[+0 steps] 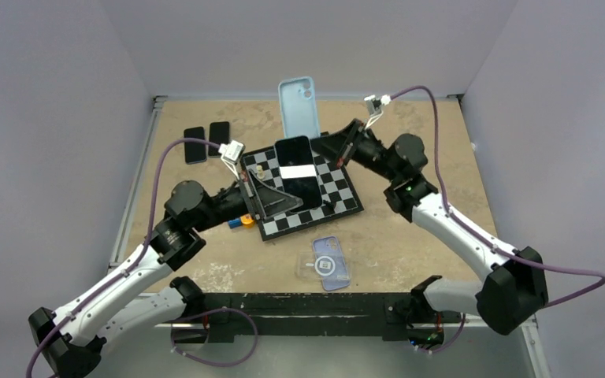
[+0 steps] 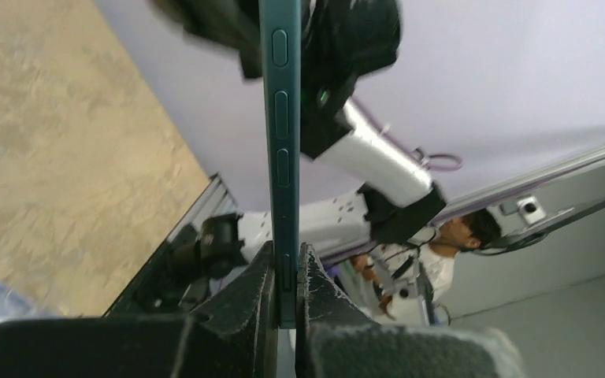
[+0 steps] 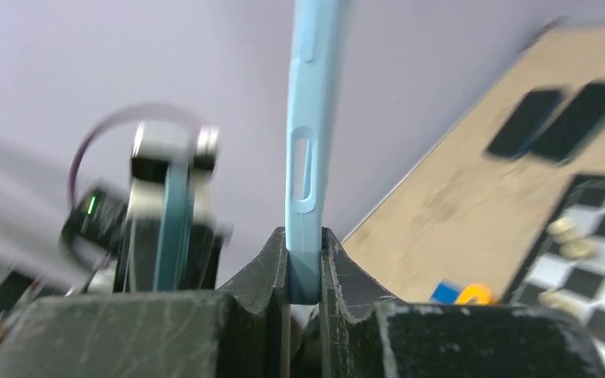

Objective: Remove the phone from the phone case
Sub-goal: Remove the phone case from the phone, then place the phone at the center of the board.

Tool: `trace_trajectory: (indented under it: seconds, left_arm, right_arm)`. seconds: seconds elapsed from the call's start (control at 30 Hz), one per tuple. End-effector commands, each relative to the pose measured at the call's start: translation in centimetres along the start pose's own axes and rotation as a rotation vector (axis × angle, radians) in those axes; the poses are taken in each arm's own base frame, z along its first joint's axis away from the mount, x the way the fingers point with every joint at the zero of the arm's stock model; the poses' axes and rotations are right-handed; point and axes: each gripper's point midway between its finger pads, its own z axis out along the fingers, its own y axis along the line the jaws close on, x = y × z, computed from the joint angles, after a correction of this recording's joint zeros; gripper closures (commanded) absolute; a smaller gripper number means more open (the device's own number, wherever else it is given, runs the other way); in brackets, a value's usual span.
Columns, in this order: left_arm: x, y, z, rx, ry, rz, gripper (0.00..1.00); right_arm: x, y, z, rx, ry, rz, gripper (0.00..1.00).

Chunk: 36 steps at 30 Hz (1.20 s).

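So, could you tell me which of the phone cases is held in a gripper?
The light blue phone case, clamped in the right gripper; the clear case with a ring lies flat on the table.

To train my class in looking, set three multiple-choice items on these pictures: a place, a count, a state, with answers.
1. Where is the clear case? A) against the far wall B) flat on the table near the arm bases C) in the left jaws
2. How many dark phones lie at the far left? A) one B) two C) four
3. The light blue case is: A) clamped aloft in the right jaws B) flat on the table C) folded in half
Answers: 1 B, it lies across a purple phone case; 2 B, a pair lies side by side; 3 A, the right wrist view shows jaws shut on its edge.
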Motion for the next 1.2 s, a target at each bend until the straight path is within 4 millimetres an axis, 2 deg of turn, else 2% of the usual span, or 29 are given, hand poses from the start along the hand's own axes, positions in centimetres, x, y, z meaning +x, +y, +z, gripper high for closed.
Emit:
trace_trajectory:
  seconds: [0.0,0.03,0.1,0.13,0.17,0.23,0.27,0.37,0.47,0.57,0.67,0.7,0.8,0.97,1.07,1.17]
  left_arm:
    - [2.6,2.1,-1.7,-0.085,0.125,0.080,1.00]
    - [2.3,3.3,-2.3,-0.154,0.123,0.097,1.00]
    - [1.0,5.4,-3.7,-0.270,0.096,0.175,1.00]
    - [-0.2,6.3,-4.5,-0.334,0.074,0.222,1.00]
    - [-1.4,8.1,-5.6,-0.434,0.056,0.277,1.00]
    - [-4.5,11.0,-8.2,-0.673,0.040,0.410,1.00]
    - [-5.8,13.9,-10.0,-0.824,0.069,0.487,1.00]
    - [-11.6,19.7,-13.9,-1.178,0.062,0.553,1.00]
    - [-16.1,24.5,-16.6,-1.323,0.012,0.453,1.00]
    - [-20.3,27.3,-20.0,-1.417,-0.107,0.387,1.00]
    - [-23.5,29.3,-23.7,-1.556,-0.155,0.404,1.00]
    - [-24.1,30.9,-25.2,-1.589,-0.144,0.362,1.00]
    - [-24.3,33.9,-27.7,-1.624,-0.071,0.280,1.00]
    - [-24.8,37.9,-28.1,-1.427,-0.048,0.072,1.00]
    - [-25.5,39.2,-28.1,-1.353,-0.079,0.027,1.00]
    - [-25.1,40.5,-28.1,-1.293,-0.038,-0.060,1.00]
  right_arm:
    - [-9.2,-5.0,0.1,0.242,-0.235,-0.058,1.00]
    - [-10.1,-6.4,-0.2,0.310,-0.237,-0.098,1.00]
    - [-10.3,-9.0,-1.3,0.424,-0.212,-0.110,1.00]
    - [-10.0,-10.1,-2.0,0.485,-0.184,-0.134,1.00]
    - [-9.9,-10.8,-2.6,0.541,-0.161,-0.155,1.00]
    - [-8.5,-12.3,-4.5,0.652,-0.087,-0.184,1.00]
    - [-7.6,-12.7,-5.4,0.682,-0.067,-0.191,1.00]
    - [-5.5,-12.2,-7.5,0.692,-0.038,-0.200,1.00]
    - [-3.9,-10.8,-9.0,0.672,0.005,-0.213,1.00]
    - [-2.2,-9.0,-10.2,0.632,0.069,-0.226,1.00]
    - [-1.1,-7.7,-11.7,0.619,0.091,-0.247,1.00]
    - [-0.6,-7.4,-12.1,0.610,0.101,-0.247,1.00]
    - [1.3,-6.3,-12.8,0.556,0.148,-0.228,1.00]
    - [5.2,-5.4,-14.7,0.507,0.229,-0.164,1.00]
    - [7.2,-6.0,-16.2,0.539,0.253,-0.110,1.00]
    - [9.1,-7.3,-18.0,0.625,0.299,-0.058,1.00]
